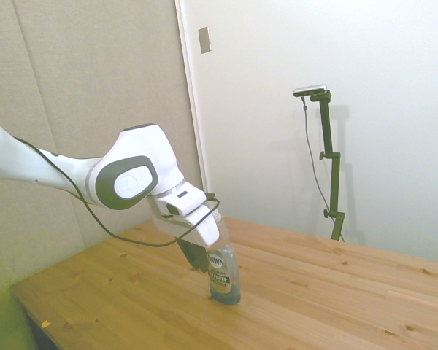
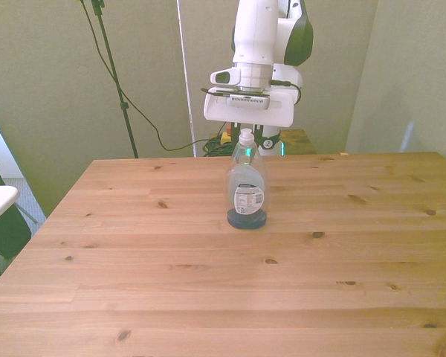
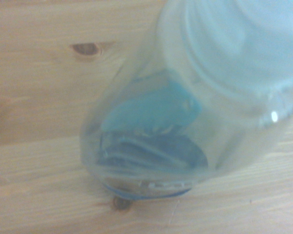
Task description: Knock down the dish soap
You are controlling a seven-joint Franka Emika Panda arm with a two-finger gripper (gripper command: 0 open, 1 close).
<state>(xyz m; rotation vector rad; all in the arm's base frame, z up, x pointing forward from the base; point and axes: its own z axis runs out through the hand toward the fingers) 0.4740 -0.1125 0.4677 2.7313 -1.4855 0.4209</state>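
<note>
A: Dish soap bottle [image 2: 247,187], nearly empty with a little blue liquid at its base, stands upright on the wooden table [image 2: 208,297], roughly midway between the side edges and closer to the far edge than the near one. Its long axis is vertical and its white cap points straight up.

B: Where is the gripper [image 1: 197,251] relative to it?

A: Right at the bottle's upper part, on the far-edge side of it. In the side view the white hand leans down against the neck and shoulder; in the front view it hangs just behind and above the cap. The wrist view looks down along the clear body [image 3: 185,117] to its base.

B: Open or closed?

A: I cannot tell; the hand and bottle hide the fingers. It may be touching the neck, though the contact is not clear.

B: So which way would a push go?

A: Judging by this layout, toward the near edge, tipping the bottle about its base.
</note>
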